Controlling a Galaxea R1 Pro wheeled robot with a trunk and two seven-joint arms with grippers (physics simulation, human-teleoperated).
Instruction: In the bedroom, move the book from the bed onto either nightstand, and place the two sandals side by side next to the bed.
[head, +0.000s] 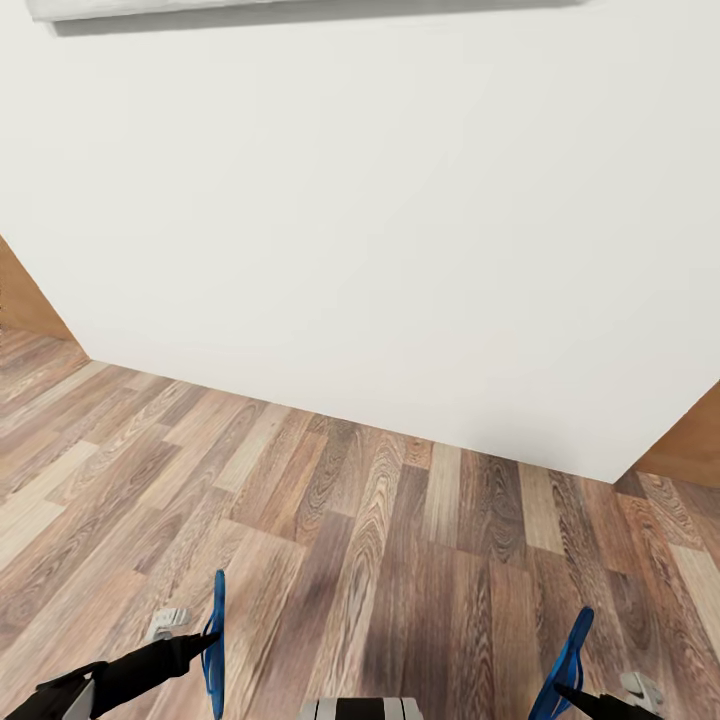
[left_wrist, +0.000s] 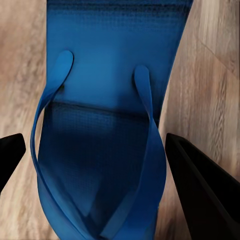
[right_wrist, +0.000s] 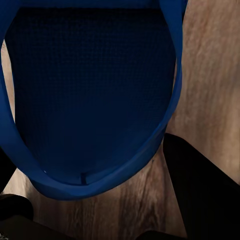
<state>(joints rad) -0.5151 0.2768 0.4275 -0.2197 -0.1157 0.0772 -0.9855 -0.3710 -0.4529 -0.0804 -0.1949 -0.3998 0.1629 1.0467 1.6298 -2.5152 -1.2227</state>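
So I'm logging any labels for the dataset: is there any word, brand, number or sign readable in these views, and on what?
None: no readable text.
Sandal in the left pincer: plain blue, no brand.
Sandal in the right pincer: plain blue, no mark.
White wall and wood floor: no sign or label.

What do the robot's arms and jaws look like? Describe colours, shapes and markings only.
In the head view, the left arm is slim, tapering and glossy black, with a pale grey band further back. The right arm is black too, with a small grey fitting beside it. In both wrist views the fingers are plain matte black wedges. No cables or markings are visible.
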